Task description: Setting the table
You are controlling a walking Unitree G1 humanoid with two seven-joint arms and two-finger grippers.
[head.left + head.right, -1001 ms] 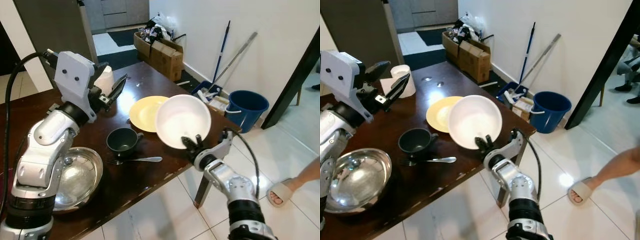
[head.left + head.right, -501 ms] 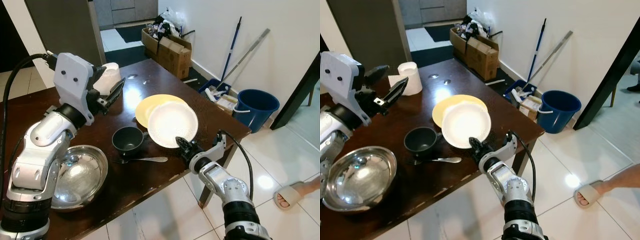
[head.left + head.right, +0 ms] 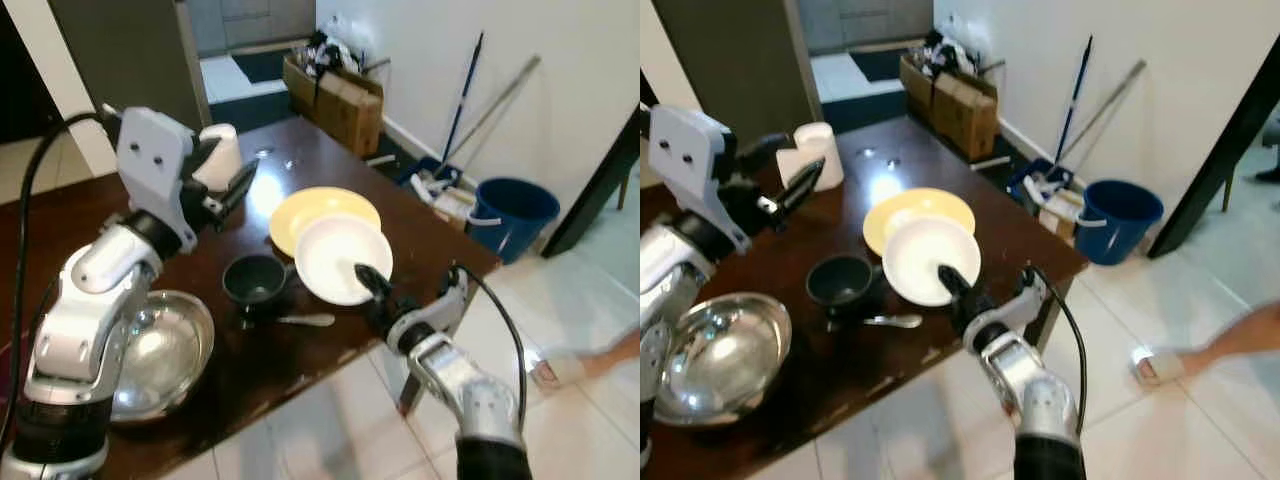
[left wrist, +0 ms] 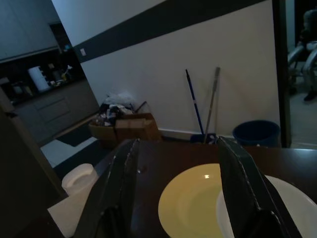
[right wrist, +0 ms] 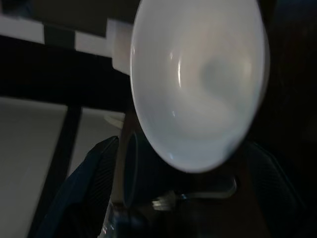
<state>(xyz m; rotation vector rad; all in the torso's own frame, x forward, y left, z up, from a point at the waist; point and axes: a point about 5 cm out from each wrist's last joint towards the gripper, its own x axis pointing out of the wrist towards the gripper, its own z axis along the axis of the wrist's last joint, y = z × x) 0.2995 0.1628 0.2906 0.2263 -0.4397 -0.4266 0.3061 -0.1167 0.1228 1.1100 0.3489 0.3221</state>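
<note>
My right gripper (image 3: pixel 368 279) is open at the near rim of a white bowl (image 3: pixel 340 255). The bowl rests on the dark wooden table (image 3: pixel 300 365), nearly level, overlapping the near edge of a yellow plate (image 3: pixel 322 208). I cannot tell whether it touches the plate. Just left of the bowl stands a dark cup (image 3: pixel 251 280), with a fork (image 3: pixel 303 320) lying in front of it. My left gripper (image 3: pixel 236 184) hovers open above the table's far left, apart from everything. In the left wrist view its fingers (image 4: pixel 122 183) frame the yellow plate (image 4: pixel 193 206).
A steel bowl (image 3: pixel 158 350) sits at the near left of the table and a paper roll (image 3: pixel 219 162) at the back. On the floor to the right are a blue bucket (image 3: pixel 515 212), cardboard boxes (image 3: pixel 336 86), a leaning mop (image 3: pixel 462 92) and a person's foot (image 3: pixel 560 366).
The right gripper has brought the white bowl down from a steep upward tilt to nearly level, low beside the yellow plate. The person's foot has moved left. The camera shifted slightly.
</note>
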